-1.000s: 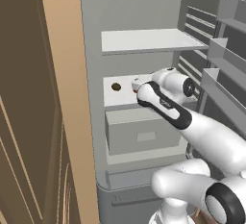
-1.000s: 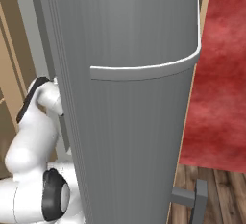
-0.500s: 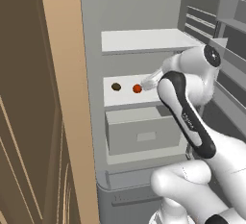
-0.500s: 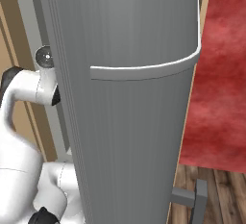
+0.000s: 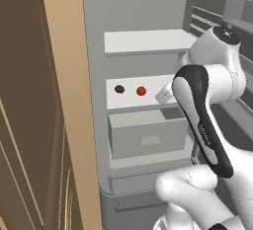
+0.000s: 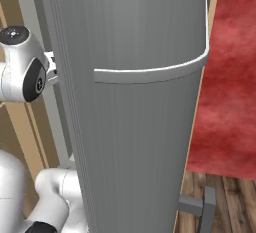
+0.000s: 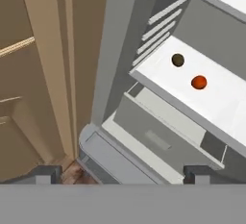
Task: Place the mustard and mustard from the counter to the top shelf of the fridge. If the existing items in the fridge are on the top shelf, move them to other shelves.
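Orange-red ball (image 5: 141, 91) and dark brown lump (image 5: 119, 89) sit side by side on the fridge's (image 5: 148, 7) second white shelf (image 5: 158, 83), right above the pale grey drawer box (image 5: 148, 137); end effector (image 7: 120, 175) hangs out in front, fingertips (image 7: 45, 174) spread wide with nothing in them, both items well apart from it.

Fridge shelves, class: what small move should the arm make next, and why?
Probably draw back out of the fridge toward the mustards: the gripper is open and empty, and the orange-red ball and brown lump sit on the lower shelf, with the top shelf bare.
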